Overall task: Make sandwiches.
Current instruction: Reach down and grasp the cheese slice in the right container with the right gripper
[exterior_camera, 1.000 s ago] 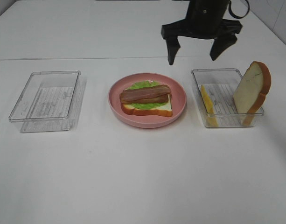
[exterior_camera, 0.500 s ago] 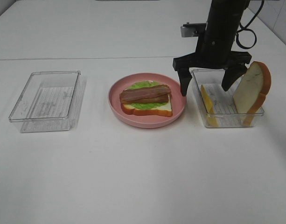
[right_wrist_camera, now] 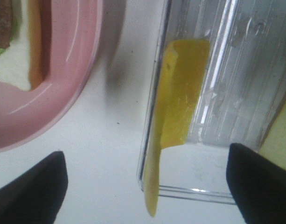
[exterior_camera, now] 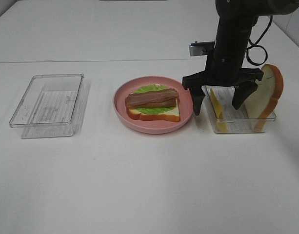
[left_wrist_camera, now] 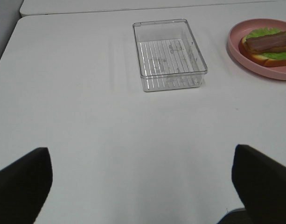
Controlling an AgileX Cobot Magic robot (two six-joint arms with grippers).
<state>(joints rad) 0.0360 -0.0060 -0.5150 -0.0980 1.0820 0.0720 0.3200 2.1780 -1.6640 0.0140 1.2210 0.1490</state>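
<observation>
Sandwich stack [exterior_camera: 153, 105] sits on pink plate [exterior_camera: 154, 129], mid-counter [exterior_camera: 139, 185]: bread base [exterior_camera: 161, 115], lettuce [exterior_camera: 149, 89], bacon strips [exterior_camera: 151, 99] uppermost. Cheese slice [right_wrist_camera: 180, 102] stands on edge against the plate-side wall of right tray [exterior_camera: 237, 127]. Second bread slice [exterior_camera: 264, 95] leans upright at the tray's other side. Right gripper [exterior_camera: 216, 107] is low at that tray, jaws apart, straddling cheese and wall, nothing clamped. Left gripper [left_wrist_camera: 143, 186] has jaws spread wide above the counter, short of left tray [left_wrist_camera: 170, 81].

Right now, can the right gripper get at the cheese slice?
Probably yes: the open right gripper hangs over the cheese slice, nothing covering it, though the tray wall also stands between its fingers.
</observation>
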